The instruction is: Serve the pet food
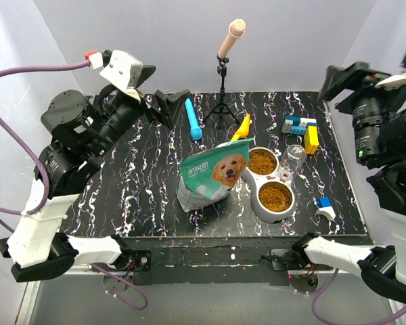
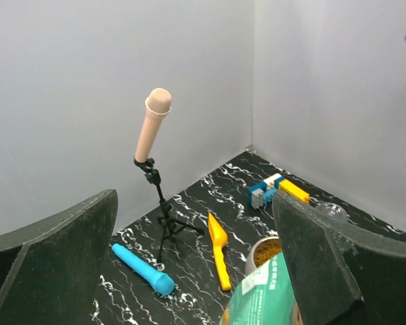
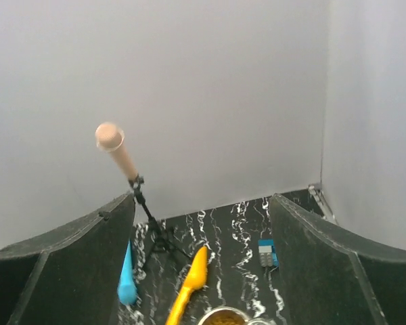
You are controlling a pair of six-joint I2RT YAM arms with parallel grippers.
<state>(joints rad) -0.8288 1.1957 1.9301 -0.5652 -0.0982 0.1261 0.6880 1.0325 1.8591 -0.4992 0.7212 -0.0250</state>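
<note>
The pet food bag (image 1: 212, 177) stands near the middle of the table (image 1: 122, 189), leaning a little, just beside the double feeder (image 1: 256, 203). The feeder's 2 bowls, the far bowl (image 1: 262, 162) and the near bowl (image 1: 275, 198), both hold brown kibble. A clear bottle (image 1: 292, 161) sits at the feeder's right side. The yellow scoop (image 1: 242, 127) lies flat behind the bag, apart from both arms.

With both bowls filled, the serving looks essentially done. At most, tidying the bag or scoop and parking the arms seems left.

The left gripper (image 1: 166, 107) hangs raised above the table's far left, jaws spread wide and empty, touching nothing. The right gripper (image 1: 333, 80) is lifted high over the right edge, likewise released, with only open air between its fingers (image 3: 88, 257).
</note>
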